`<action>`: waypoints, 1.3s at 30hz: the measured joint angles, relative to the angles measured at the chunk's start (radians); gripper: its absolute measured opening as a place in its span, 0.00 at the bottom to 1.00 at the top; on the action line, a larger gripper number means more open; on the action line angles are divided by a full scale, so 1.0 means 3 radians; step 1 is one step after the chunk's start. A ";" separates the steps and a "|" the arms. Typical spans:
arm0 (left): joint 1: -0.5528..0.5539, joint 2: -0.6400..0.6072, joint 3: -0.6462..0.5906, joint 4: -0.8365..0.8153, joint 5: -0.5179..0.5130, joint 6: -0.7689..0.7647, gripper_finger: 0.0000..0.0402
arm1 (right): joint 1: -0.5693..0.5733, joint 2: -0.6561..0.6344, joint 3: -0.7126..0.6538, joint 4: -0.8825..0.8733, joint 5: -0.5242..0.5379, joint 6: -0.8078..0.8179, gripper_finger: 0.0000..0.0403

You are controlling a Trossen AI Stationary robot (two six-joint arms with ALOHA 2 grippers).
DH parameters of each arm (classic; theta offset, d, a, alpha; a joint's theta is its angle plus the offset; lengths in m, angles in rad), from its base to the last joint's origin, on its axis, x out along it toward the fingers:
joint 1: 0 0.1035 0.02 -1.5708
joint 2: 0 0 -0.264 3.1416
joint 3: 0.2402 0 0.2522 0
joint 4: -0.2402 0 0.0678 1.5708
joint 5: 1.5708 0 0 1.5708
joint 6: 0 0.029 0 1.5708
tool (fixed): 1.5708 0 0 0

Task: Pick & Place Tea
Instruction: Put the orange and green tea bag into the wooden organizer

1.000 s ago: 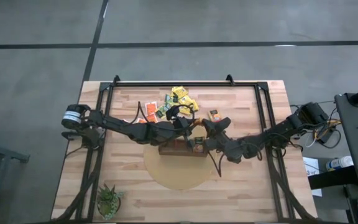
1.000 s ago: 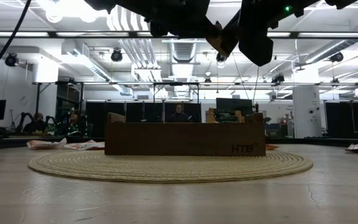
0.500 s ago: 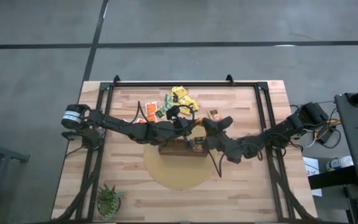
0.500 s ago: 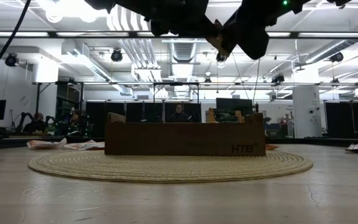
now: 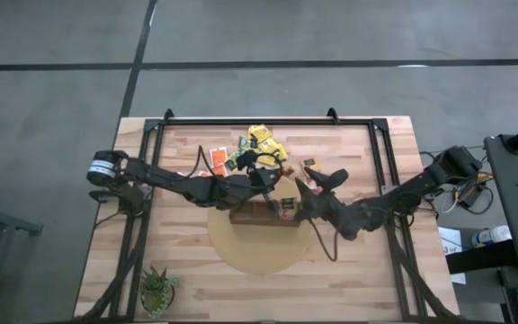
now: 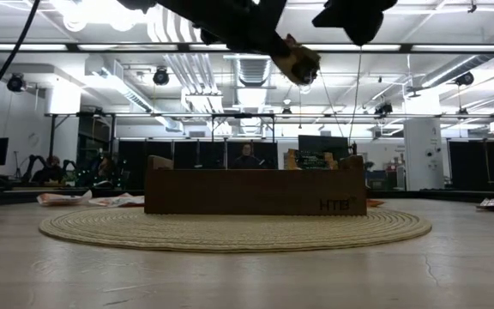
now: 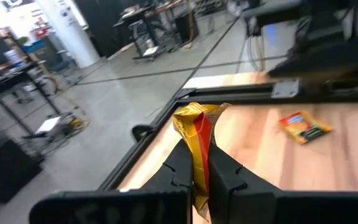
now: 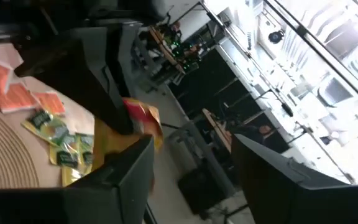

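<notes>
- Left gripper [image 7: 196, 163] is pinching a yellow-red tea sachet [image 7: 196, 127] at frame centre, above the brown box [image 5: 264, 214].
- Right gripper [image 5: 308, 191] is hanging spread, empty.
- Loose sachets [image 5: 257, 144] are lying on the wooden table [image 5: 358, 270]'s upper middle; plant [image 5: 157, 290] lower left.

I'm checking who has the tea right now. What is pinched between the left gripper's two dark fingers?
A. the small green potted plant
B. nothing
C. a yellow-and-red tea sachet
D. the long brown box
C: in the left wrist view the left gripper is shut on a crinkled yellow-and-red tea sachet, held above the wooden table.
</notes>
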 joint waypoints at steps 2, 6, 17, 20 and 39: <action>0.0000 -0.0087 -0.0055 -0.0021 -0.0023 -0.0003 0.03 | 0.0038 -0.0132 -0.0059 -0.0030 -0.0014 0.0091 0.56; -0.0012 -0.0295 -0.0230 0.0033 -0.0020 -0.0051 0.03 | 0.0071 -0.0493 -0.0252 -0.0175 -0.0364 0.0502 0.58; -0.0031 -0.0544 -0.1287 0.2834 0.1169 -0.0012 0.03 | -0.0431 -0.1483 -0.0890 0.0001 -0.2676 0.1982 0.56; -0.0033 -0.0432 -0.1469 0.3537 0.1304 -0.0015 0.03 | -0.0597 -0.1506 -0.1039 0.0362 -0.2917 0.2278 0.56; -0.0031 0.0343 -0.0993 0.3925 0.1404 0.0008 0.04 | -0.0705 -0.0473 -0.1003 0.1773 -0.3034 0.2404 0.56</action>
